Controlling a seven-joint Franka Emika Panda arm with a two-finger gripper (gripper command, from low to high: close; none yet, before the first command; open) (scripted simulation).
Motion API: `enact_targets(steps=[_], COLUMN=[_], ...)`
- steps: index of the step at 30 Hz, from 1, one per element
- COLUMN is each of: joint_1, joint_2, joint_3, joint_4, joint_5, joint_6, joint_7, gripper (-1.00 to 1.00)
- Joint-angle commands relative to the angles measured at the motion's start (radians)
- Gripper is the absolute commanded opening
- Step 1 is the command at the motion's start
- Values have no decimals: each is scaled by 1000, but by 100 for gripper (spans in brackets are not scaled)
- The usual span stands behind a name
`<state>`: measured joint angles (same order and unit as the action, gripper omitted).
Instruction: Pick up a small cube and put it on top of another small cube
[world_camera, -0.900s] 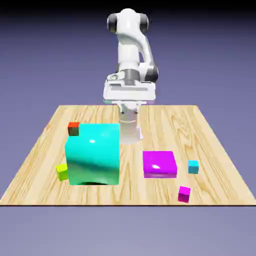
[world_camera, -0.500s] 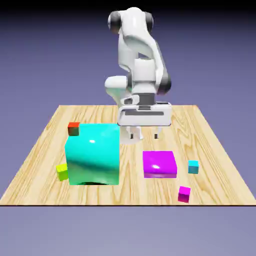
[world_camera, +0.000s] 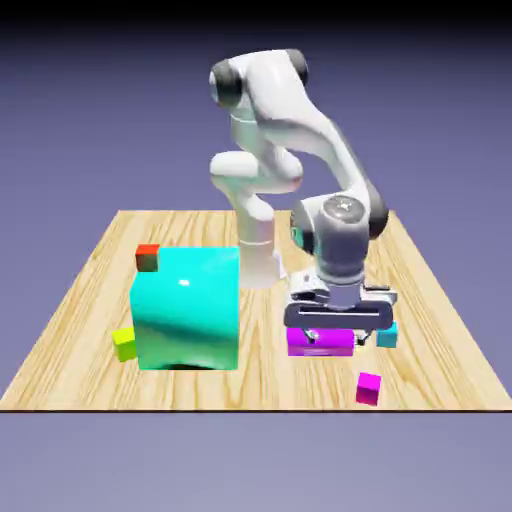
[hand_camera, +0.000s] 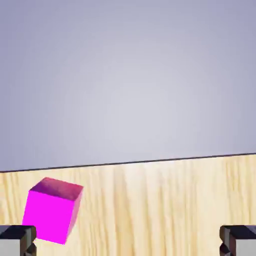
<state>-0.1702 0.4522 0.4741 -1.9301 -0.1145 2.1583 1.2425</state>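
Hand view showed the hand (hand_camera: 128, 240) spread wide, empty, the tiny plain magenta cube (hand_camera: 51, 210) off-centre (beside one fingertip); descending thus risked knocking it aside.

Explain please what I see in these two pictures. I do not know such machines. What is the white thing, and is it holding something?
The white thing is a robot arm in a computer simulation. One picture looks at the wooden table from outside. The other comes from a camera on the arm's hand. Its gripper, two grey fingers, is open and holds nothing. On the table lie a big teal cube, a flat magenta block, and tiny cubes: magenta, cyan, yellow-green. A tiny red one shows at the teal cube's upper corner. The hand camera sees the tiny magenta cube.
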Motion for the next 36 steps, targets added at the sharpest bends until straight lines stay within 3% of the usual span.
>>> enact_targets(steps=[1,18,20,24,25,30,36], joint_1=[-6,-116,-118,-128,-128,-124,-216], joint_2=[36,652,662,689,689,661,578], joint_3=[17,303,307,287,287,312,155], joint_4=[31,562,569,433,433,575,545], joint_5=[-4,-73,-74,-97,-97,-84,-44], joint_6=[-31,-561,-569,-417,-417,-560,-514], joint_7=[18,320,325,327,327,317,165], gripper=[0,0,0,0,-100,-100,-100])
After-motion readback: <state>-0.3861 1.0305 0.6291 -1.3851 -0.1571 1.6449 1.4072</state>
